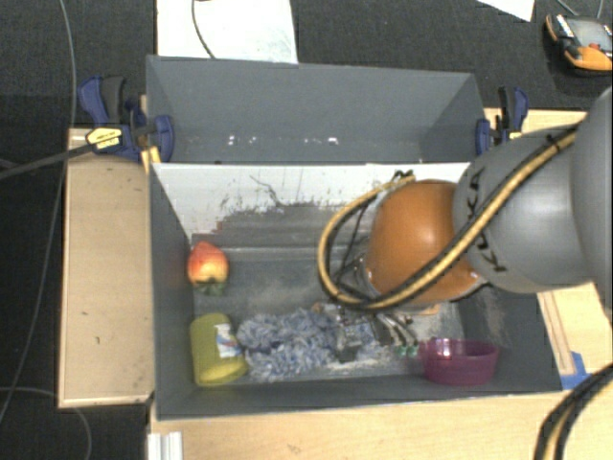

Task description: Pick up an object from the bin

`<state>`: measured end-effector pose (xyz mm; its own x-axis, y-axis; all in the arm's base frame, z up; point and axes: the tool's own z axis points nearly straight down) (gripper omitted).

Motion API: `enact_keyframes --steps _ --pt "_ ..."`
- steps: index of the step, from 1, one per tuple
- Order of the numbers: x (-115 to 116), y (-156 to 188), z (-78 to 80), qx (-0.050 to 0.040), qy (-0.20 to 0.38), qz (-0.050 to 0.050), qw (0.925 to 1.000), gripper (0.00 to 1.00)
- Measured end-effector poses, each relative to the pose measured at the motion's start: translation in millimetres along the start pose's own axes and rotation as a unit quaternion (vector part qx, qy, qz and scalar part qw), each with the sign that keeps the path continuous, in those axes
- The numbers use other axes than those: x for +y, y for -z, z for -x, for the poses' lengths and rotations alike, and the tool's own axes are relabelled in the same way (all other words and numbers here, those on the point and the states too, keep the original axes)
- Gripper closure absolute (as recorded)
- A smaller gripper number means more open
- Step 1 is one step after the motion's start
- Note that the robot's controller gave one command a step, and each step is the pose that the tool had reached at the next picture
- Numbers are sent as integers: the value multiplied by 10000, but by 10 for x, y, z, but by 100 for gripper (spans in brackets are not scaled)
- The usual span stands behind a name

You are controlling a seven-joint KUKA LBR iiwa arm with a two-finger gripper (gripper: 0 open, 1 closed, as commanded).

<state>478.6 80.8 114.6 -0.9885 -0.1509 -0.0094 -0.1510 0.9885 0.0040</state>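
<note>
Blue-grey crumpled cloth (283, 341) lay against the gripper (369, 332), whose opening could not be told; the approach looked done, and a firm grasp seemed due next.

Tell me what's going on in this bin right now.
A robot arm reaches into the grey bin from the right. Its end effector is down near the bin floor, at the right edge of a crumpled blue-grey cloth that lies along the near wall. Whether it has hold of the cloth cannot be seen. A purple bowl sits just to its right, a yellow-green container lies left of the cloth, and an apple rests by the left wall.
</note>
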Motion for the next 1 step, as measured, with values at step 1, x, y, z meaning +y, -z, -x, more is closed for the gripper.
enact_keyframes --steps 1 --pt "1 434 19 -26 -5 0 10000 100"
